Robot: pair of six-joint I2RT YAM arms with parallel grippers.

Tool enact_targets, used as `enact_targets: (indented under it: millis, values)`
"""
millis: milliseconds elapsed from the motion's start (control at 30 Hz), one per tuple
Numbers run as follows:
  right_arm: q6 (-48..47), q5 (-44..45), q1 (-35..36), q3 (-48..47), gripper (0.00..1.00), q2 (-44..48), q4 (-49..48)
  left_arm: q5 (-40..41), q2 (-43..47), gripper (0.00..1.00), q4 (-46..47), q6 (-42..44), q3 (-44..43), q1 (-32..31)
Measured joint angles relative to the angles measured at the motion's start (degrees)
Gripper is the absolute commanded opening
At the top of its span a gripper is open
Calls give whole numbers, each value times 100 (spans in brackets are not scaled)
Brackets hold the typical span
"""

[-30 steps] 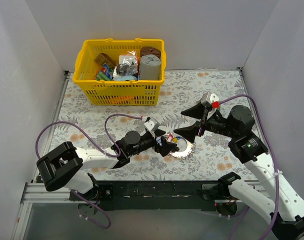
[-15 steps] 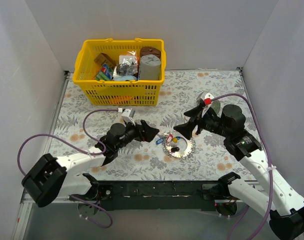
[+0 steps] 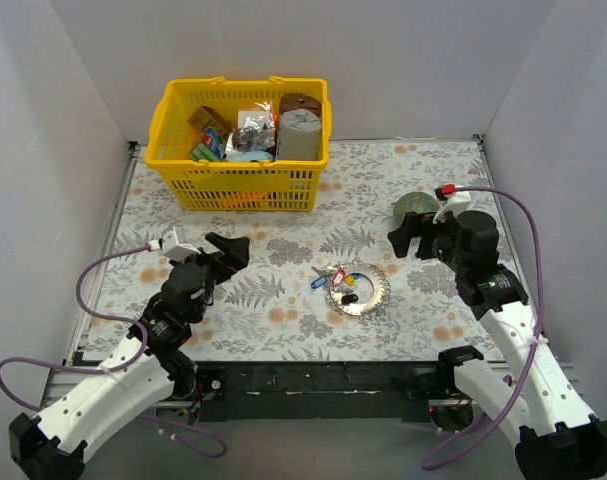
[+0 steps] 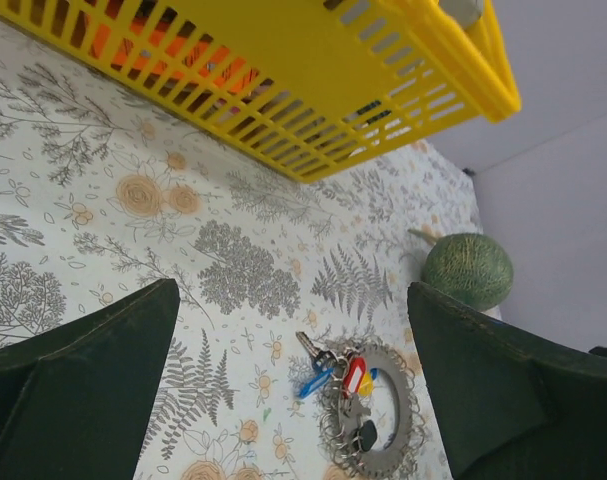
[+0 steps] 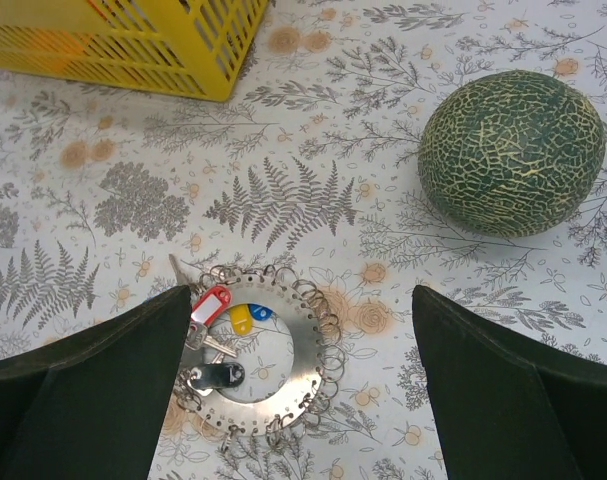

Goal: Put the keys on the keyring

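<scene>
Keyring [image 5: 301, 372]: flat silver-grey disc with a wide hollow middle. Small holes and thin wire loops run all round its rim. It lies flat on the worktop [image 3: 283, 240], roughly midway between the two arms and well apart from both.
Keys [image 5: 210, 303]: bunched at the ring's upper-left side as the right wrist camera sees it. A red head lies over the rim, with yellow and blue heads just beside it inside the hollow. A dark tag sits lower in the hollow, and one bare blade pokes outward over the cloth.
Hard to make out: whether any key is threaded on a loop or only resting there, and the exact count. From overhead the bunch is only specks of colour.
Left fingers [image 4: 83, 390]: spread wide with nothing between them, held above the worktop on the near side of the basket. Their outer parts are cut off by the picture's edges.
Right fingers [image 5: 83, 390]: spread wide and empty, with the ring showing below in the gap between them. They are likewise cut off at the sides and bottom.
Melon [image 5: 510, 152]: round and green with netted skin, near the right arm and apart from the ring. From overhead the arm covers part of it.
Basket [image 3: 245, 185]: yellow plastic, at the back of the worktop. The contents are jumbled: a grey cylinder is recognisable, the rest unclear. Only a part shows in either wrist view.
</scene>
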State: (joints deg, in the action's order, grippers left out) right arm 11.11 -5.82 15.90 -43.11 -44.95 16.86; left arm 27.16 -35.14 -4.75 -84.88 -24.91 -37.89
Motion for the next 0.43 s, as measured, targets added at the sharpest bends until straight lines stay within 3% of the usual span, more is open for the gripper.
enact_targets:
  millis: [200,433]
  values:
    - [125,140,-52,7,98,57,-24,404,675,98,-442,-83,-13,9]
    - [219,142,-57,48,98,33,-61,601,-22,98,-833,-61,-431,9]
